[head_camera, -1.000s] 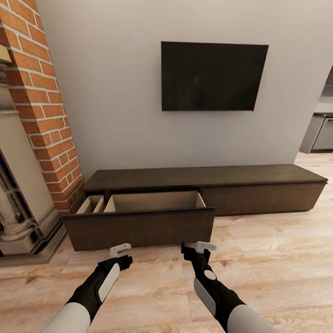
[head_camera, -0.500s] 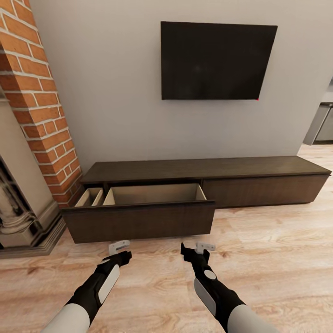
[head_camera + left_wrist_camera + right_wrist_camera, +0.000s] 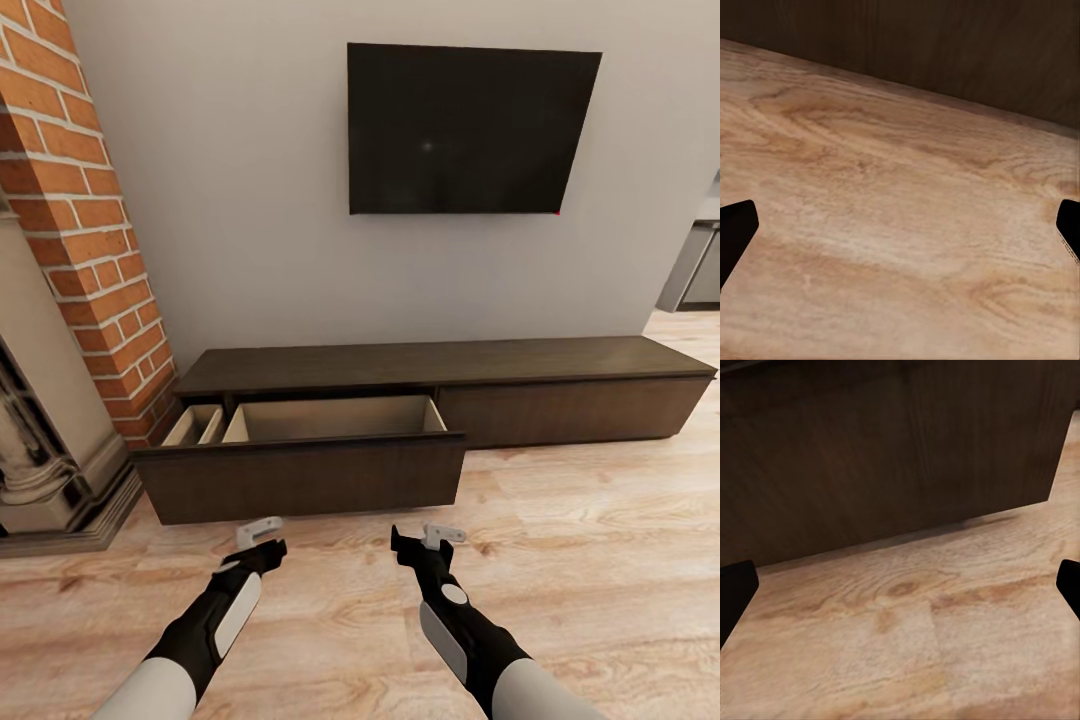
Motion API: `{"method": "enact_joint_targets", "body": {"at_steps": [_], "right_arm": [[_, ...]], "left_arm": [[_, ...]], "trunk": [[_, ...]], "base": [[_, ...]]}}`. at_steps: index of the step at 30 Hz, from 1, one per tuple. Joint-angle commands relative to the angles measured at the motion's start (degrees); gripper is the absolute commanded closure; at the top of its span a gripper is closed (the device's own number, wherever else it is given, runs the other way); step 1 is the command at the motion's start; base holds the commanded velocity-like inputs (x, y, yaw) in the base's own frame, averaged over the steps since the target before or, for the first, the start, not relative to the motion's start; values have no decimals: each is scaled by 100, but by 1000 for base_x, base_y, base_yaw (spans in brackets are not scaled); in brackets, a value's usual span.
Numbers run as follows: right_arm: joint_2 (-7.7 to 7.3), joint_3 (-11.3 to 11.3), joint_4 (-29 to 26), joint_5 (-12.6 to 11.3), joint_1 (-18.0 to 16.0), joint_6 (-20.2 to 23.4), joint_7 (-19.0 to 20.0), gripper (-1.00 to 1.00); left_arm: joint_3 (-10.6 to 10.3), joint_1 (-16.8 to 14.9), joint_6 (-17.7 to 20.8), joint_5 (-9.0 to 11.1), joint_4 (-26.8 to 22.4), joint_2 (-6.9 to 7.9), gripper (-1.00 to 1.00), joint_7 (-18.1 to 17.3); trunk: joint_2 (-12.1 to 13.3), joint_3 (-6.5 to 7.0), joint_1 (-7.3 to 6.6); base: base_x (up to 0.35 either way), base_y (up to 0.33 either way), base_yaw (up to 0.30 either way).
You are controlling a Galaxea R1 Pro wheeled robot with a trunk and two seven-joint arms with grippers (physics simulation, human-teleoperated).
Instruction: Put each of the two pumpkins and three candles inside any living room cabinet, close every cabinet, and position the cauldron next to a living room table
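The long dark-brown cabinet (image 3: 450, 365) stands against the wall ahead. Its wide left drawer (image 3: 300, 480) is pulled out, showing pale tan inner walls (image 3: 335, 418); the drawer's floor is hidden behind its front. A narrower compartment (image 3: 195, 425) sits open at its left end. My left gripper (image 3: 260, 535) and right gripper (image 3: 430, 540) hover low over the floor just short of the drawer front, both open and holding nothing. The left wrist view has dark fingertips (image 3: 735, 229) far apart over floorboards. In the right wrist view the drawer front (image 3: 885, 457) is close. Pumpkins, candles, cauldron and table are out of view.
A red brick chimney (image 3: 80, 250) with a carved stone fireplace surround (image 3: 45, 470) stands at the left, close to the open drawer. A black TV (image 3: 465, 128) hangs above the cabinet. Wooden floor (image 3: 600, 560) stretches to the right, towards grey kitchen units (image 3: 695, 275).
The whole head view has shifted since a second ago, bringing wall and cabinet slightly nearer. Both grippers stay open in the same pose, and the drawer stays pulled out.
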Motion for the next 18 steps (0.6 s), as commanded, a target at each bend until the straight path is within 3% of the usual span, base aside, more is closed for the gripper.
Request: {"method": "enact_joint_targets", "body": {"at_steps": [1,6,11,18], "right_arm": [[-5,48,2,-60,-6,-32,-29,-100],[-6,43,2,-60,-4,-32,100,-100],[-6,40,2,-60,-6,-32,142,-100],[-6,42,8,-60,-5,-32,151,-100]], "left_arm": [[-26,3,-110,51,-11,4,-100,50],[-56,5,-675,34,-40,1,-100,35],[-254,2,-763,-147,-35,-6,-100,61],[-315,2,-778,-245,5,-9,-100,69]], "trunk": [[-2,-5,-1],[-2,-5,-1],[-2,-5,-1],[-2,-5,-1]], "base": [[0,0,0],[0,0,0],[0,0,0],[57,7,0]]}}
